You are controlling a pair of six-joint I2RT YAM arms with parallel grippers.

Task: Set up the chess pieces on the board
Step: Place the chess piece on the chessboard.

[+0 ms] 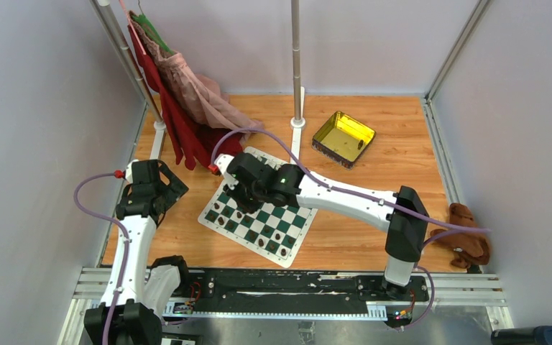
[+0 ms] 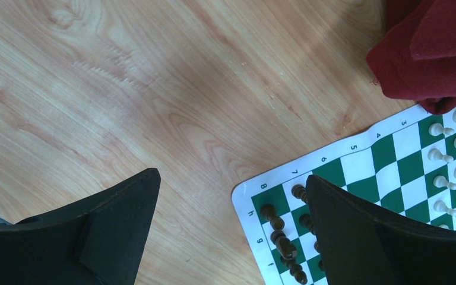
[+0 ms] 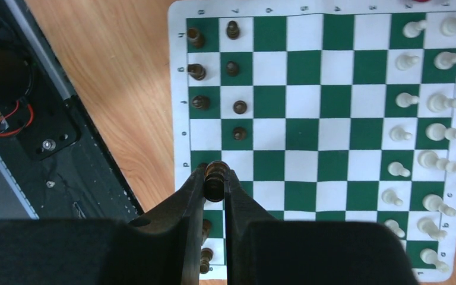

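Dark chess piece (image 3: 215,174) | pinched by right gripper (image 3: 215,183) | over board (image 3: 303,102)

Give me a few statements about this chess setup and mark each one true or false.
The right hand grips a dark chess piece. True.
The left hand is shut on a white piece. False: it is open and empty, over bare table beside the board.
The white pieces stand along one edge of the board. True.
The yellow tray sits on the board. False: it stands on the table, apart from the board.
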